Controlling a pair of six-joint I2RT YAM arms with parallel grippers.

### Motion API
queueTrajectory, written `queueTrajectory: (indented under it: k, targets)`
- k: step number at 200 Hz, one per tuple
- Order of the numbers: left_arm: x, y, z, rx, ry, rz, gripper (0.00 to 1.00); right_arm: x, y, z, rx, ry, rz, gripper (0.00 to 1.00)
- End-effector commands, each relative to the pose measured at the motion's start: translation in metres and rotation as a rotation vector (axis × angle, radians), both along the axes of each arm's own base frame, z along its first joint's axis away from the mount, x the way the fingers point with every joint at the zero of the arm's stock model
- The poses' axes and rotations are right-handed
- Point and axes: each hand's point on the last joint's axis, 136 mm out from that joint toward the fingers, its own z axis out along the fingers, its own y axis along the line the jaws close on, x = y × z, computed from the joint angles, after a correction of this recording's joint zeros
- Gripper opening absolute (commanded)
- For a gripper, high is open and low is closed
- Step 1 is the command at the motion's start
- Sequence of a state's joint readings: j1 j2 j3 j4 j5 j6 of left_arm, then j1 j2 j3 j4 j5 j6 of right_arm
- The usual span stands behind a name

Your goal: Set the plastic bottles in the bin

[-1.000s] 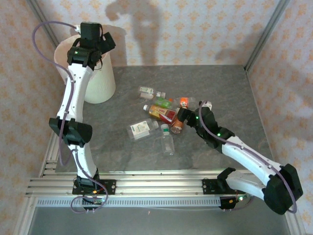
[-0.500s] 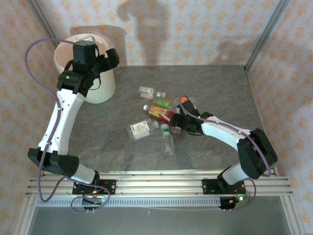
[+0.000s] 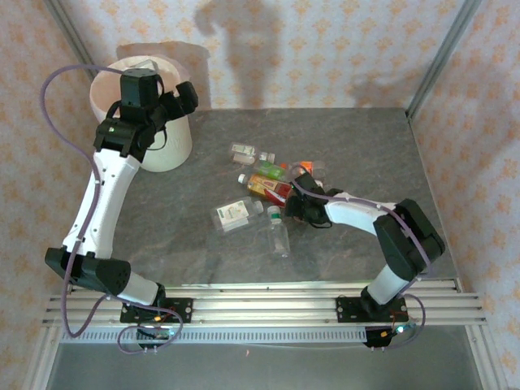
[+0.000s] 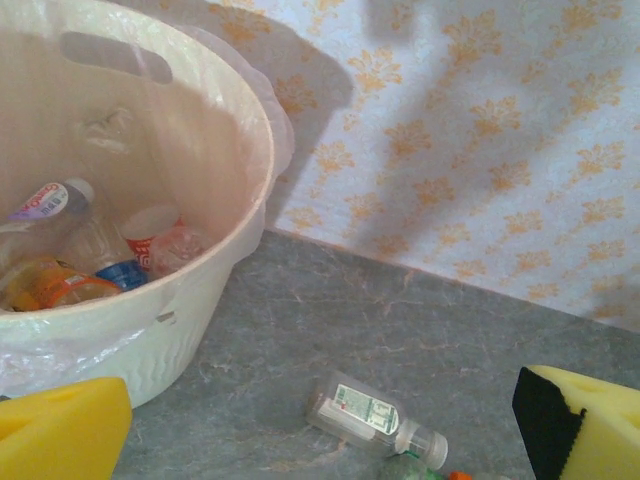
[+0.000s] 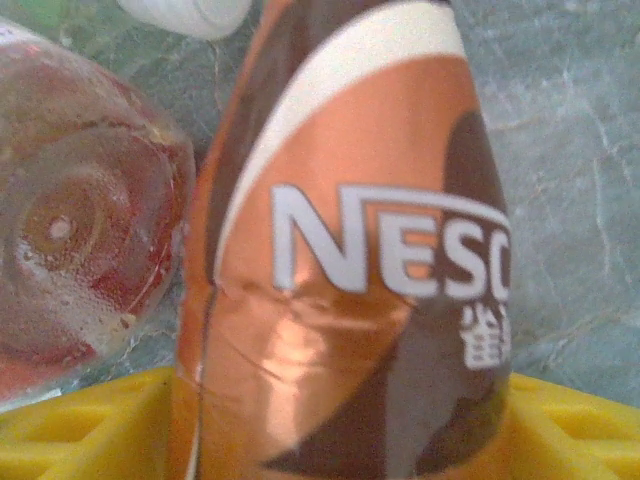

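My left gripper [image 3: 180, 97] hangs beside the bin [image 3: 175, 150] at upper left of the top view, its pads [image 4: 60, 430] spread wide in the wrist view with nothing between them. The bin stands upright on the grey table [image 3: 366, 154] and already holds some plastic bottles [image 4: 60, 285]: one with orange contents, one with a blue cap, and a clear one whose pink-and-purple label is too blurred to read. Just outside it, at the bottom centre of the left wrist view, lies a small clear bottle [image 4: 368, 413] with a white label, print too small to read. The rest of the pile sits mid-table in the top view, and my right gripper [image 3: 297, 210] is pushed into its right edge. The right wrist view shows an orange-brown bottle [image 5: 340, 260] lying between the yellow pads [image 5: 80, 425] — label reads "NESC", cut off, with a Chinese character beneath. The pads flank both sides; I cannot tell whether they are clamped. A red-tinted bottle base [image 5: 70, 240] touches its left side.
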State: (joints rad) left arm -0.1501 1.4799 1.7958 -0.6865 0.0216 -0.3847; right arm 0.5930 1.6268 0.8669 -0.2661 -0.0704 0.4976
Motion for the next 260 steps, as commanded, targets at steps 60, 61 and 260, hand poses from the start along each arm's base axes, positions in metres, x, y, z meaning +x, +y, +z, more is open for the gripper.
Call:
queueTrajectory:
  k: [60,61,260]
  targets:
    - [-0.007,-0.055,0.012,-0.191,-0.053,-0.273,1.00,0.001,-0.034,0.036,-0.118,-0.195,0.008,0.49]
    - [-0.007,-0.057,0.011,-0.196,-0.053,-0.280,1.00,0.000,-0.035,0.037,-0.118,-0.198,0.007,0.49]
    - [-0.057,-0.287,-0.088,-0.477,0.139,-0.860,0.96,-0.022,0.069,0.218,0.503,-0.685,0.500,0.36]
